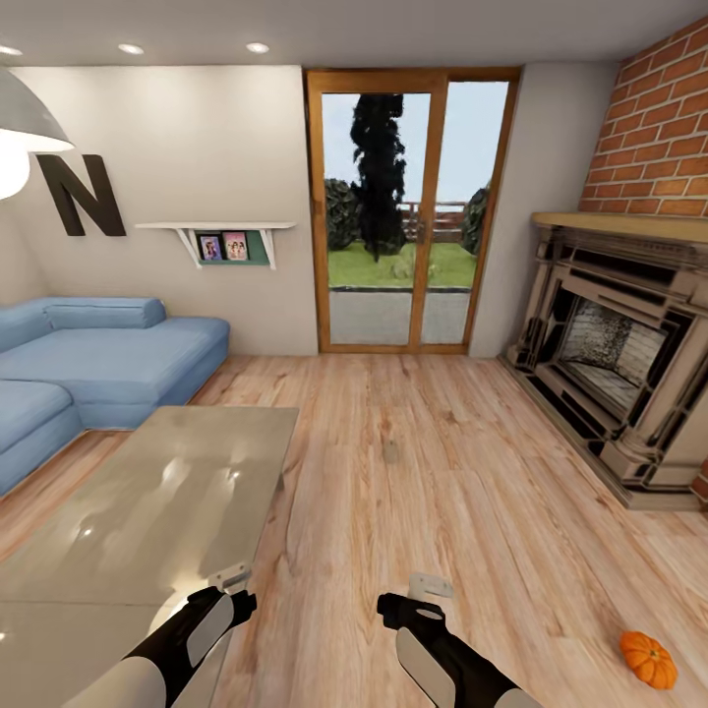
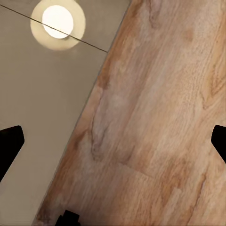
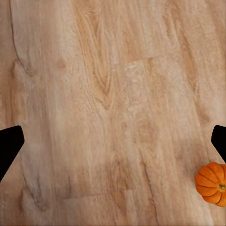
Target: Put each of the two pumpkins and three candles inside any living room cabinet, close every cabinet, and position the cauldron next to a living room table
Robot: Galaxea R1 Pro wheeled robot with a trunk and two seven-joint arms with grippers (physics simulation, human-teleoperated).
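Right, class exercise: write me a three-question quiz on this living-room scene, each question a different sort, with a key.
1. True or false: the pumpkin rests on the coffee table.
2. Multiple choice: the pumpkin lies nearest which? A the sofa; B the right tool; C the glazed doors.
3. Fill in: the fingers of both tools are spread ____, holding nothing.

Key:
1. False; it sits on the wood floor.
2. B; it lies on the floor to the right of that tool, as the right wrist view also shows.
3. Open; that goes for the left tool too.
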